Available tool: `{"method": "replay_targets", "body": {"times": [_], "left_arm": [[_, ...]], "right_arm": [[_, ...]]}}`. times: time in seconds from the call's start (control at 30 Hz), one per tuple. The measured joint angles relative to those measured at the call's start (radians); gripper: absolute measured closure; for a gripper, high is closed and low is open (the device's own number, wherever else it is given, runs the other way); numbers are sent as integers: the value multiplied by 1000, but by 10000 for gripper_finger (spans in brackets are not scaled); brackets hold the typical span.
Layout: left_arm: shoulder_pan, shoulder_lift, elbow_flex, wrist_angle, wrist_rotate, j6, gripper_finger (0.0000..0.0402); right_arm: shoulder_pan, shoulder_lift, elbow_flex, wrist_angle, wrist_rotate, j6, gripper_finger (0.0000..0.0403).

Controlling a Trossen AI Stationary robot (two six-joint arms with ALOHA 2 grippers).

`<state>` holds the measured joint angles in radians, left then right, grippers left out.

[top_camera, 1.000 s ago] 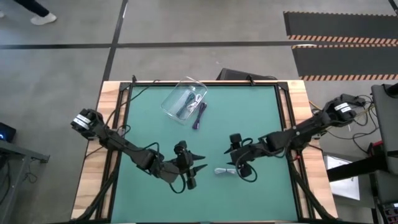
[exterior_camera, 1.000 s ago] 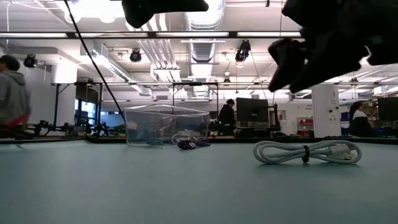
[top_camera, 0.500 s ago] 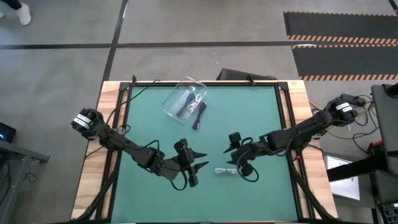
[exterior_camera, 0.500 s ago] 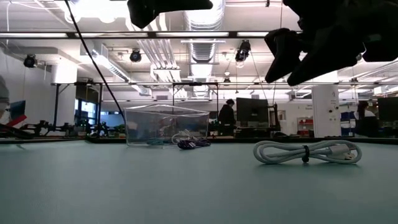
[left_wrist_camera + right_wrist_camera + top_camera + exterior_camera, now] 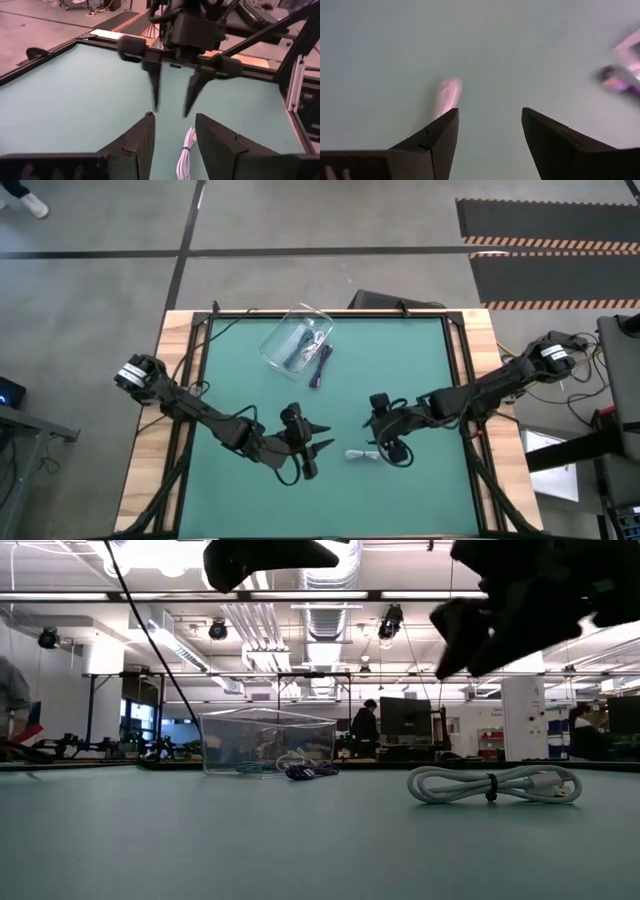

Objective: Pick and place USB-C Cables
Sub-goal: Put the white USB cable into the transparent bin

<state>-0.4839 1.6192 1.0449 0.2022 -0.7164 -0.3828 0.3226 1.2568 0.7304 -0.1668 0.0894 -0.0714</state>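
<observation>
My right gripper (image 5: 372, 442) hangs above the bench (image 5: 400, 360), jaws open, just over the white cable (image 5: 493, 784) lying at the near middle. My left gripper (image 5: 318, 442) waits beside it, jaws open and empty. The purple cable (image 5: 320, 366) lies beside the clear box (image 5: 290, 335), which holds two more.
</observation>
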Motion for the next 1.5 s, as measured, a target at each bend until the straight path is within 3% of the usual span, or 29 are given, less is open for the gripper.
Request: {"method": "replay_targets", "body": {"times": [0.3,0.57,1.13,1.5], "left_arm": [[0,0,-23,-1,0,-2,277],[0,0,-23,-1,0,4,277],[14,0,-23,-1,1,6,277],[13,0,-23,-1,1,6,277]], "right_arm": [[43,8,-68,-15,-36,209,194],[46,10,-132,-19,16,335,194],[46,10,-234,131,72,352,194],[46,10,-235,132,94,346,194]]}}
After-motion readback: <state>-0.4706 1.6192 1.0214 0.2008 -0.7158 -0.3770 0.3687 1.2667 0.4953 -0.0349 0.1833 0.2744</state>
